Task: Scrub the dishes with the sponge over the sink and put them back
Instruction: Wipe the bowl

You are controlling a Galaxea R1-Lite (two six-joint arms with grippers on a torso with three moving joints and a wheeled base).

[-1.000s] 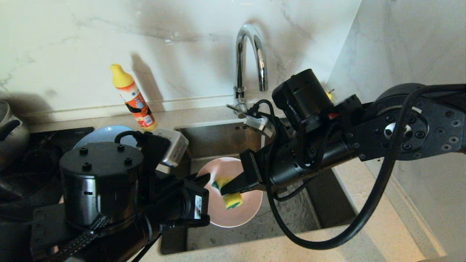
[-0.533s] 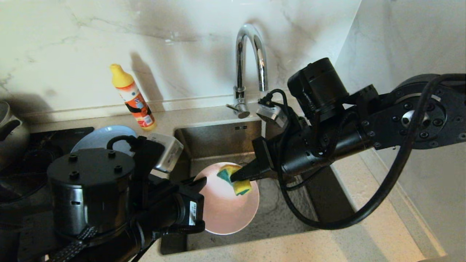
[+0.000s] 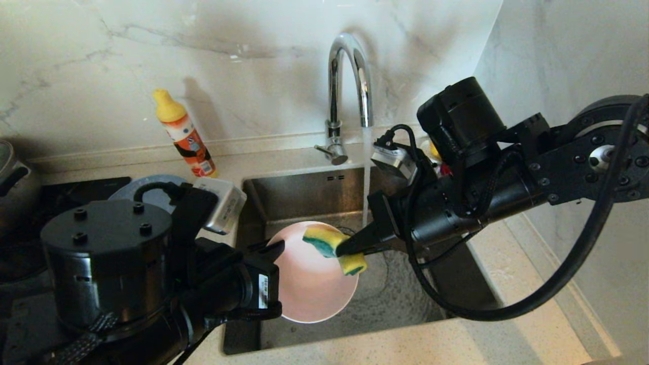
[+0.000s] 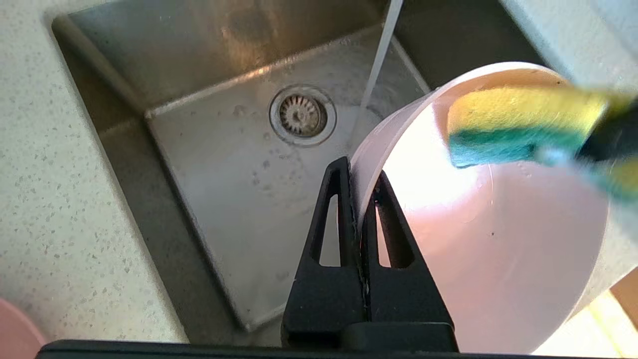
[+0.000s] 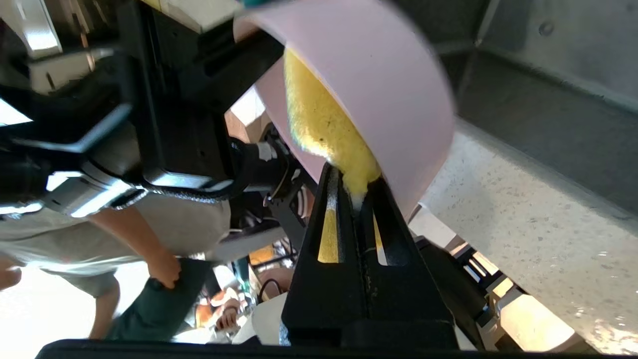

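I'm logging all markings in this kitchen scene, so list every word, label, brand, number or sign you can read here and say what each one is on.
Nothing here can be read.
Orange dish soap bottle: label with dark and white print, too small to read.
Left gripper: white sticker on its body with a barcode-like print, too small to read.
Pink plate, sponge, sink and faucet: no markings visible.
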